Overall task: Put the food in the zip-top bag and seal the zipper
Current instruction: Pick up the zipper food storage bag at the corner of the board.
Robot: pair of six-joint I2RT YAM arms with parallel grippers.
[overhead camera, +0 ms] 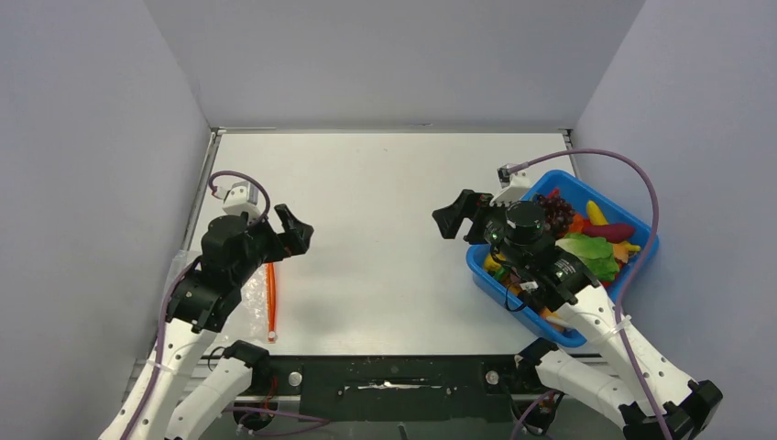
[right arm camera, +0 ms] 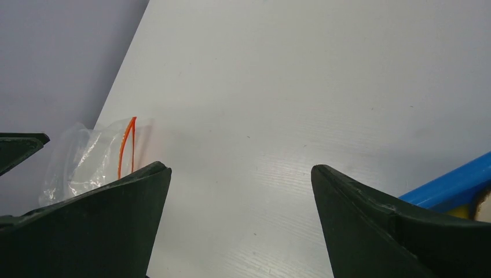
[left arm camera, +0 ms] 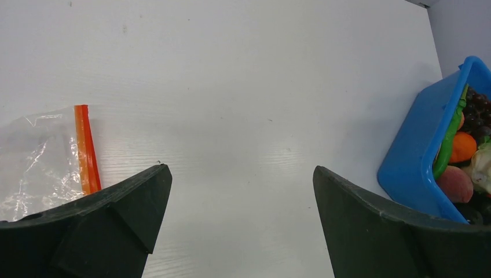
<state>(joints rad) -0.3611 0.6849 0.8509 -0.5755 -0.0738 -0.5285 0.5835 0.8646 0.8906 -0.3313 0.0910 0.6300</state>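
The food lies heaped in a blue bin (overhead camera: 552, 176) at the right: green lettuce leaf (overhead camera: 591, 253), dark grapes (overhead camera: 554, 212), a yellow piece (overhead camera: 596, 213). The left wrist view shows an orange piece (left arm camera: 463, 146) and a brownish round piece (left arm camera: 454, 184) inside the blue bin (left arm camera: 414, 156). The clear zip-top bag (overhead camera: 255, 295) lies flat at the near left, partly under the left arm, its orange-red zipper (overhead camera: 271, 302) running along its right edge. My left gripper (overhead camera: 295, 231) hovers open just beyond the bag. My right gripper (overhead camera: 451, 215) hangs open left of the bin. Both are empty.
Grey walls close the table (overhead camera: 385, 202) on the left, back and right. The right arm stretches over the bin's near-left part. A purple cable (overhead camera: 632, 174) loops above the bin. The bag (right arm camera: 81, 162) and zipper (right arm camera: 126, 145) show in the right wrist view.
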